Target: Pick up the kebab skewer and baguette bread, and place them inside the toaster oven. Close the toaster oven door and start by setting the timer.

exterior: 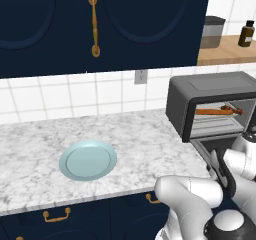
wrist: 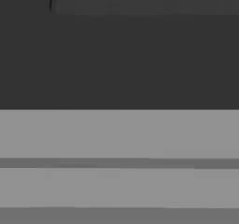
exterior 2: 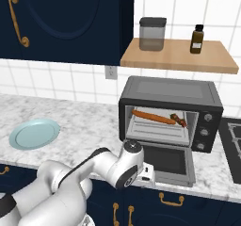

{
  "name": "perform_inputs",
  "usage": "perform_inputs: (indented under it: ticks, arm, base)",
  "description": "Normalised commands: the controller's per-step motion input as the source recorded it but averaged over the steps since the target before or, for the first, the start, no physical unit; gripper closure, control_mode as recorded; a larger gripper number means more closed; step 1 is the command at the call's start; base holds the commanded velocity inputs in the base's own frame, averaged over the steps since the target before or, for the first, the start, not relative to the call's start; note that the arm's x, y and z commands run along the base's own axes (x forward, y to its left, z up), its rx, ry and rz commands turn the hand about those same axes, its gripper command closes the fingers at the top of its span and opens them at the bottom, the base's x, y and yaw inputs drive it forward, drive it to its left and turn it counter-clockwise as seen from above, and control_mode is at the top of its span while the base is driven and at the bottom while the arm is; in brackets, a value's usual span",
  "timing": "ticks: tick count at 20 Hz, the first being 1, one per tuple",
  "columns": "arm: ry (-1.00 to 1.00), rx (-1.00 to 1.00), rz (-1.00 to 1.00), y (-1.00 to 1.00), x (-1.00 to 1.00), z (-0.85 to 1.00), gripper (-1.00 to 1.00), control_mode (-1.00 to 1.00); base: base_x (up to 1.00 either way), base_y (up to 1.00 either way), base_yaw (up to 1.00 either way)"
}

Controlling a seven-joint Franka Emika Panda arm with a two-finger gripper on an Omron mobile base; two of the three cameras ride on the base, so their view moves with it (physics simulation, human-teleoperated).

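The dark grey toaster oven [exterior 2: 169, 91] [exterior: 210, 90] stands on the counter with its door [exterior 2: 170, 162] [exterior: 216, 147] folded down flat. On the rack inside lie the orange-brown baguette bread [exterior 2: 150, 117] [exterior: 212, 112] and, to its right, the dark red kebab skewer [exterior 2: 179, 120] [exterior: 234, 109]. My gripper [exterior 2: 149, 174] sits low at the front left edge of the lowered door. In the hand view the door's grey bar handle [wrist: 119, 134] is very close, under a dark panel. My fingertips are hidden, and I see nothing held.
A pale blue plate [exterior: 88, 160] [exterior 2: 35, 133] lies on the marble counter, left of the oven. A wooden shelf [exterior 2: 179, 56] above the oven carries a grey jar [exterior 2: 152, 33] and a brown bottle [exterior 2: 198, 39]. A black stove [exterior 2: 233, 135] lies to the right.
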Motion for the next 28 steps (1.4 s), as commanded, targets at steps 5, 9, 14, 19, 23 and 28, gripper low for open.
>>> perform_inputs:
  ticks: [5,9,14,19,23,28]
  arm:
    - [-0.11,0.0,-0.05,0.0,0.75,0.72,-1.0,-1.0]
    - [-0.1,0.0,-0.02,0.0,0.74,0.82,-1.0,-1.0]
    - [-0.14,0.0,0.0,0.0,0.83,0.61,-1.0,-1.0]
    - [-0.12,0.0,-0.01,0.01,1.0,0.42,-1.0,-1.0]
    - [-0.1,0.0,-0.02,0.31,1.0,0.32,-1.0,-1.0]
    - [-0.16,0.0,-0.03,0.48,0.94,-0.01,-1.0,-1.0]
  base:
    - [0.0,0.0,0.0]
    - [0.0,0.0,0.0]
    - [0.0,0.0,0.0]
    - [0.0,0.0,0.0]
    - [0.0,0.0,0.0]
    - [0.0,0.0,0.0]
